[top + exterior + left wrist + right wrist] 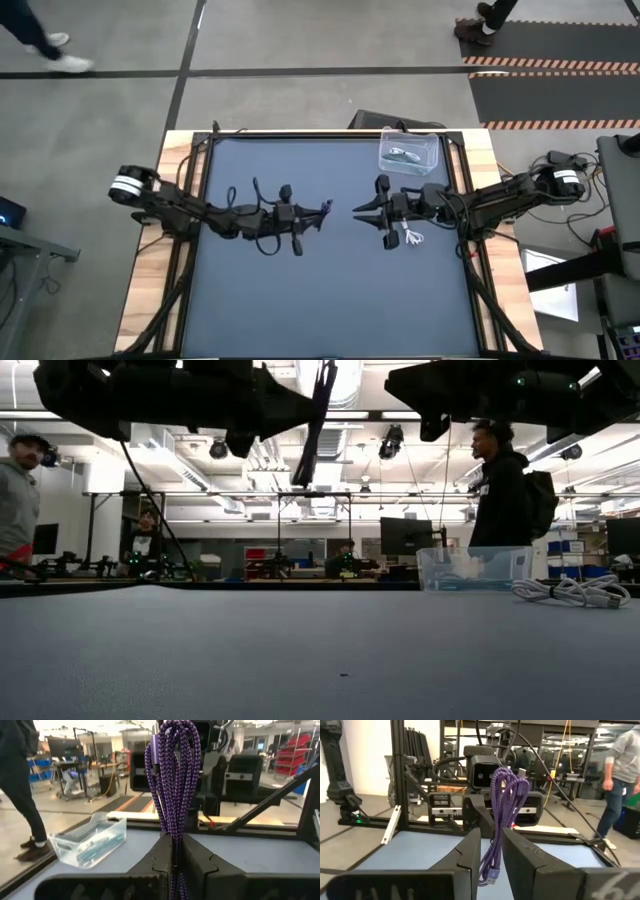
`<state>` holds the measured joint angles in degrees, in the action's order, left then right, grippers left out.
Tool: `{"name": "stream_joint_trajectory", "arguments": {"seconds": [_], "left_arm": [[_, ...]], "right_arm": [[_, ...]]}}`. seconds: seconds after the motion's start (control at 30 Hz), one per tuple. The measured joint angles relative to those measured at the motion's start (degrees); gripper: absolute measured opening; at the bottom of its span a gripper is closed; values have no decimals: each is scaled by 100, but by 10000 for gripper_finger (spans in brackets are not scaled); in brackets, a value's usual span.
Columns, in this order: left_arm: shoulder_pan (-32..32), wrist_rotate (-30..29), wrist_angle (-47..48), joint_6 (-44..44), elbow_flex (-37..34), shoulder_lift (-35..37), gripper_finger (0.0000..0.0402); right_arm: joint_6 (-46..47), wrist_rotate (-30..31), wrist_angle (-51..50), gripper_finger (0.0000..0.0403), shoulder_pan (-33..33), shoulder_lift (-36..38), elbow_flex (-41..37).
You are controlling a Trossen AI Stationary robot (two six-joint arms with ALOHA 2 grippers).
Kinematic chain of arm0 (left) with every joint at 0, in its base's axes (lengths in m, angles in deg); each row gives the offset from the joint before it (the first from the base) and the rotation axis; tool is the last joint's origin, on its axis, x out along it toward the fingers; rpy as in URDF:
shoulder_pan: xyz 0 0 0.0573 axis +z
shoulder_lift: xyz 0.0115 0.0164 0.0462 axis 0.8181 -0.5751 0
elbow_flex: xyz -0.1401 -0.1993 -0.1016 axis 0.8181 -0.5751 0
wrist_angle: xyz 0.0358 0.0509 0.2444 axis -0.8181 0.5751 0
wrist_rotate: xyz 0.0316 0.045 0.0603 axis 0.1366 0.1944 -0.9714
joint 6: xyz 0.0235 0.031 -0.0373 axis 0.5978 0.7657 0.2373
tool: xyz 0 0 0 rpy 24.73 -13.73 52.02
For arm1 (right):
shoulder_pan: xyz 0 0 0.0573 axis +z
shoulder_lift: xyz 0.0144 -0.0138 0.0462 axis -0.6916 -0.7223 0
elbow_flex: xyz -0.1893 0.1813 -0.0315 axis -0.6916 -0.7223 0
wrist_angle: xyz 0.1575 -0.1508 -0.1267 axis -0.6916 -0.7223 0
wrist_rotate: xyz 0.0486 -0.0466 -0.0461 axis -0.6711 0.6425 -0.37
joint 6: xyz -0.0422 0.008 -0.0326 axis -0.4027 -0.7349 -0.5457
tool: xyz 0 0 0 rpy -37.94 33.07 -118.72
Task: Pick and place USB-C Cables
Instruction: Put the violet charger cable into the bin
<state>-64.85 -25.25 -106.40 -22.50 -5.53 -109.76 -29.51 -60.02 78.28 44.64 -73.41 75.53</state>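
My left gripper point(316, 213) is over the middle of the table, shut on the dark purple USB-C cable point(327, 208), a folded bundle raised well above the tabletop point(318, 420). My right gripper point(358, 210) faces it from the table's right, open. Its two fingers point at the cable but stop short of it. A white cable point(412, 238) lies flat on the table under the right arm point(570, 592). A teal cable point(403, 155) lies inside the clear bin. The other white cable is in the bin too. My left gripper pinches the purple cable's folded bundle point(174, 827) between its two fingers, several strands together. The fingers come level from the table's left, across the bundle. The cable is lifted clear and hangs tilted, its connector end point(487, 879) lowest. My right gripper's fingers are short of the cable, not touching it.
The clear plastic bin point(410, 152) stands near the table's far right corner point(90, 842). The dark table mat point(330, 300) is framed by black rails. People stand and walk in the room beyond the table point(500, 480).
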Motion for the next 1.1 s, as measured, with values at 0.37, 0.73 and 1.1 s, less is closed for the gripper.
{"name": "stream_joint_trajectory", "arguments": {"seconds": [0.37, 0.73, 1.1], "left_arm": [[9, 303, -483, 100, 505, -588, 8], [11, 446, -486, 340, 946, -853, 8], [17, 449, -478, 340, 930, -853, 8]], "right_arm": [[89, 15, 80, 140, 0, -1, 24], [171, 3, 84, 185, 0, -468, 375], [123, -347, 96, 183, 0, -1157, 1097]]}}
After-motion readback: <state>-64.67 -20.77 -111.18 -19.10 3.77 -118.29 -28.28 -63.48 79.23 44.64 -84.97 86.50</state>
